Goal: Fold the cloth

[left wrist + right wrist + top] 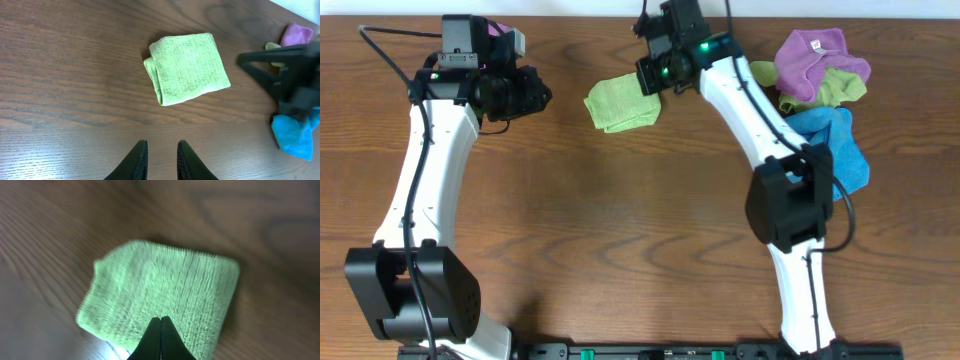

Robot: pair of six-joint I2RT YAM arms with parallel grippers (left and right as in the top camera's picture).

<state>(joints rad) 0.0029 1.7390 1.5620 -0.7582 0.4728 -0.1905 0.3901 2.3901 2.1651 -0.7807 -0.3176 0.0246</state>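
The cloth (618,103) lies folded into a small thick lime-green square on the wooden table, at the back centre. My right gripper (653,82) hovers over its right edge. In the right wrist view the cloth (160,287) fills the middle, and my right gripper (161,320) is shut above it with nothing between the tips. My left gripper (544,97) is off to the cloth's left. In the left wrist view the cloth (187,67) lies ahead of my left gripper (162,146), which is open by a narrow gap and empty.
A pile of other cloths sits at the back right: purple (818,55), olive-green (842,88) and bright blue (842,148). The right arm (790,190) stretches from the front edge past the pile. The table's back edge runs just behind both grippers.
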